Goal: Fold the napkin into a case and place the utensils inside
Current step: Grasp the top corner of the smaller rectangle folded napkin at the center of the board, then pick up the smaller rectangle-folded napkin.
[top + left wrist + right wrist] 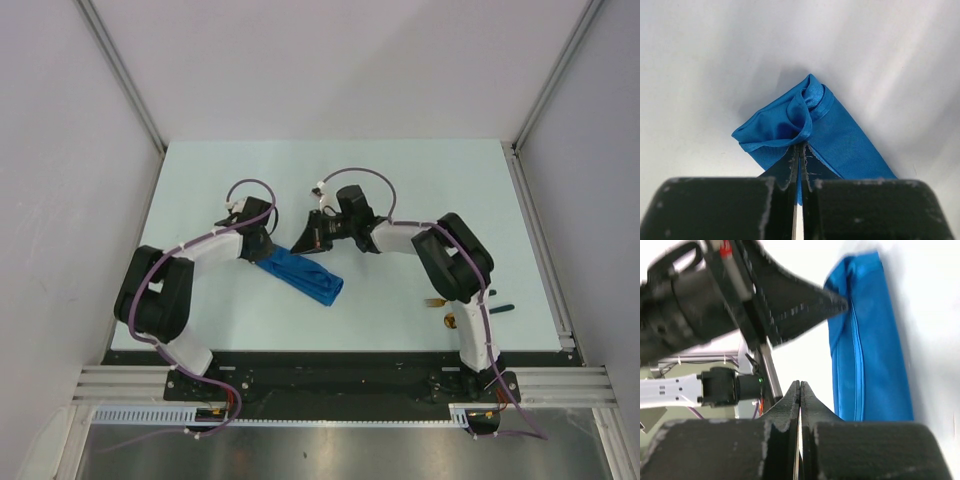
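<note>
Nearest, to the right of the napkin [308, 276] and on its near side, the utensils [449, 320] lie partly hidden behind the right arm's elbow. Only gold heads and a dark handle show, well apart from the cloth. They wait there, I judge, because the pouch is not yet finished. The napkin itself lies as a narrow oblong, slanting from its near-right end up to its far-left end. At that far-left end the left gripper [799, 150] has its jaws pressed together on a thin pinch of blue fabric, just below a loose rolled flap. It probably holds this end in order to tuck or flatten the fold. Just beyond the napkin's far long edge, the right gripper [800, 386] hangs with jaws fully together and nothing between them, close to the left one. The two tools crowd that corner, so any pull should draw them apart. Beyond the napkin, open table [420, 175] runs to the far edge, with room on both sides.
</note>
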Available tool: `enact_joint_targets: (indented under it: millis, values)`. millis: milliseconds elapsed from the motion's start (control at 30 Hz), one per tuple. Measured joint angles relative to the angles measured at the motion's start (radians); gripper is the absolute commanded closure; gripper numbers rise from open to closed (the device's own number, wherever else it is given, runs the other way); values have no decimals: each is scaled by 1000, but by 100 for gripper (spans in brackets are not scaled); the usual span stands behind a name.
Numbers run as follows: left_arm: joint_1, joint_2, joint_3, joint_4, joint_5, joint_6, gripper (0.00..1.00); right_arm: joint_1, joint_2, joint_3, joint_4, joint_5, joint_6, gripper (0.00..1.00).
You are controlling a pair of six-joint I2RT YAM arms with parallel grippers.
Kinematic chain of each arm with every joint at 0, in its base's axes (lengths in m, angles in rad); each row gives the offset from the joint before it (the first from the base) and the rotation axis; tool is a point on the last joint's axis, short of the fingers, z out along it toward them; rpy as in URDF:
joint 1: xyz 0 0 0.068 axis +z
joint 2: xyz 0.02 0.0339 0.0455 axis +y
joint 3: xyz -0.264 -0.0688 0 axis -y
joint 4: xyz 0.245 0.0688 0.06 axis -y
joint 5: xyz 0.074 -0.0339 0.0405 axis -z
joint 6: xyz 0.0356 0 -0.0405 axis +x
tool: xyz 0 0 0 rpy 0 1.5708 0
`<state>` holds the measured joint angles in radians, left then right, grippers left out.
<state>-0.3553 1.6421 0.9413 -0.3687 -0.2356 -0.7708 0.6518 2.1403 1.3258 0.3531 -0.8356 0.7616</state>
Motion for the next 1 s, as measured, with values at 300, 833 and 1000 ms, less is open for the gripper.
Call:
enact_joint_targets:
  millis: [300, 833, 1000]
  values:
    - [10, 11, 6, 0, 2, -7, 84, -7, -93, -232, -11, 16, -66, 99]
    - [14, -91, 51, -67, 75, 51, 47, 45, -92, -325, 41, 42, -72, 100]
    - [21, -177, 54, -86, 111, 74, 64, 45, -114, -325, 9, 47, -84, 99]
